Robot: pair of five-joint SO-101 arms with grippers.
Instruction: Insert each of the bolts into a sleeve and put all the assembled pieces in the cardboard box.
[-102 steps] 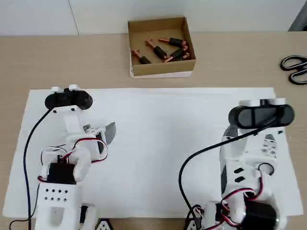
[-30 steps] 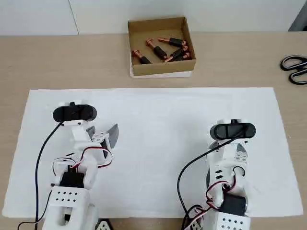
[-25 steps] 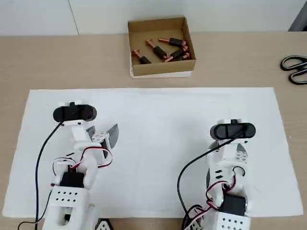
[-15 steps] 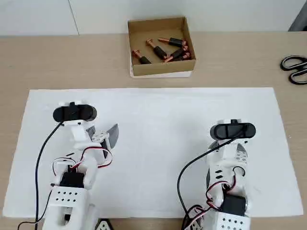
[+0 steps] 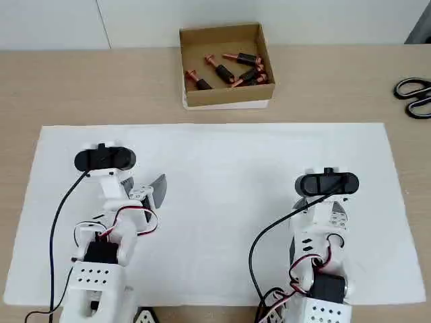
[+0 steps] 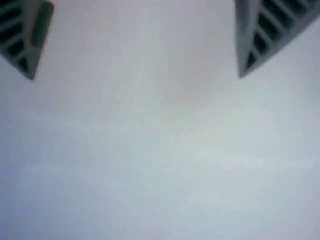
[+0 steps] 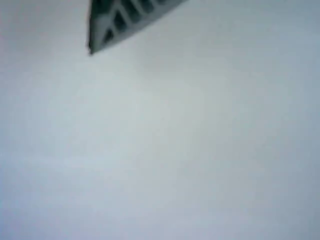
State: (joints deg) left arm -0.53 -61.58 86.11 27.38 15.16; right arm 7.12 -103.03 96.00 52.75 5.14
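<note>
White sheet point(image 5: 222, 175), box point(image 5: 225, 98) (high view), left claw point(image 6: 135, 75) spread

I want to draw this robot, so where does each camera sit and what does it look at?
High view: above the table, looking down on the white sheet, cardboard box, scissors, left arm and right arm.
Left wrist view: on the left arm's wrist, facing down at the sheet between the open left pincer's two tips.
Right wrist view: on the right arm's wrist, facing down at the sheet; part of the right pincer shows.
Shared: all three see the white sheet.
</note>
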